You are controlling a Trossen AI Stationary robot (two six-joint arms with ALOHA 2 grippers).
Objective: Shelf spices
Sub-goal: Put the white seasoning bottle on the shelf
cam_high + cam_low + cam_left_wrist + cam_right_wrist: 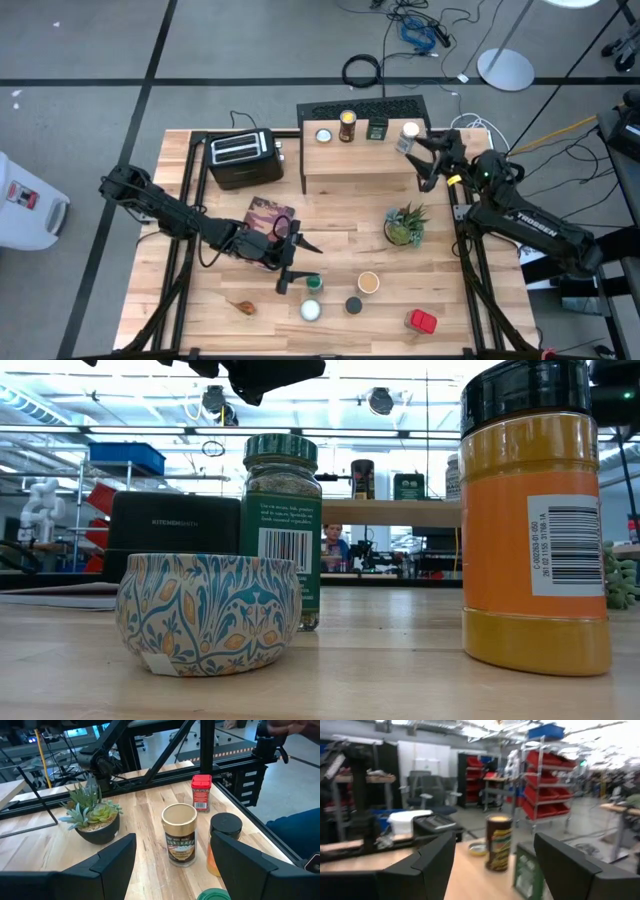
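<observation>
Four spices stand on the shelf [360, 150] at upper centre; more spices [368, 283] dot the worktop [340, 220] at lower centre. The right gripper [418, 160], fingers released, hovers at the shelf's right end; the left gripper [296, 262], fingers spread, hangs above the green-lidded jar [313, 284].

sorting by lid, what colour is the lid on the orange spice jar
Black, clearest in the low view: spice jar.

Black toaster [238, 158] at table's back-left, reddish book [270, 217] mid-table, potted succulent [405, 226] to its right.

shelf [395, 857] | dark jar [498, 842]; green tin [527, 870], possibly; white-lidded tin
</observation>
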